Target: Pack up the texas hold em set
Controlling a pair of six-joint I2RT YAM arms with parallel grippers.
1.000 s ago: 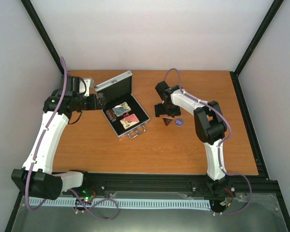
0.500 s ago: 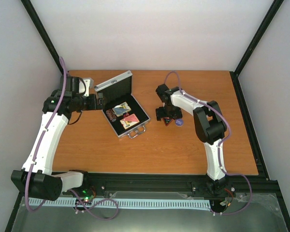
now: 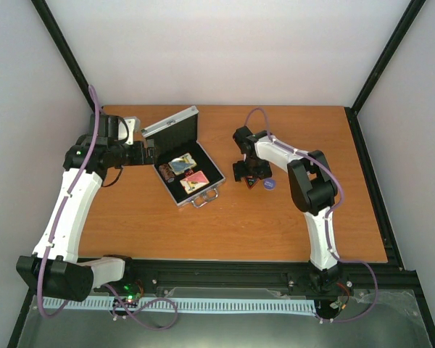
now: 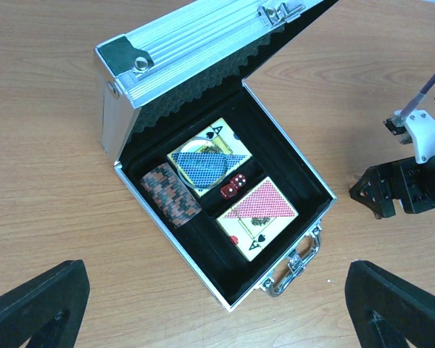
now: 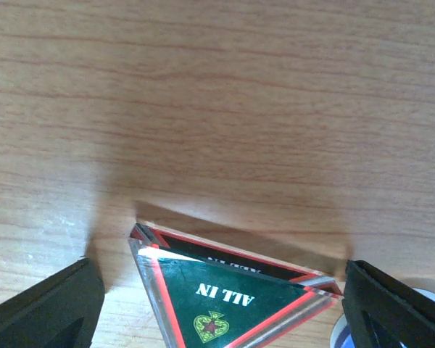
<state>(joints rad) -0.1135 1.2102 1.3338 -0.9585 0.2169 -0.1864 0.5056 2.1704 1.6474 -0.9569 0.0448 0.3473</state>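
Observation:
The ribbed silver case (image 3: 170, 125) lies open left of centre, lid (image 4: 196, 47) raised. In its black lining lie the blue-yellow card pack (image 4: 206, 161), the red card pack (image 4: 257, 216), the dark chip stack (image 4: 170, 194) and red dice (image 4: 232, 187). My left gripper (image 3: 148, 154) is open and empty beside the case's left side; in the left wrist view the gripper (image 4: 216, 290) hangs wide, facing the open case. My right gripper (image 3: 248, 174) is open and straddles a clear triangular "ALL IN" token (image 5: 228, 297) lying flat on the table. A blue disc (image 3: 270, 185) lies just right of it.
The case handle (image 4: 293, 264) points toward the near side. The right gripper also shows in the left wrist view (image 4: 399, 188), right of the case. Bare wooden table (image 3: 275, 225) spreads in front. Black frame posts stand at the back corners.
My right gripper has shifted slightly left and closer over the triangular token. The left arm and the case have not moved.

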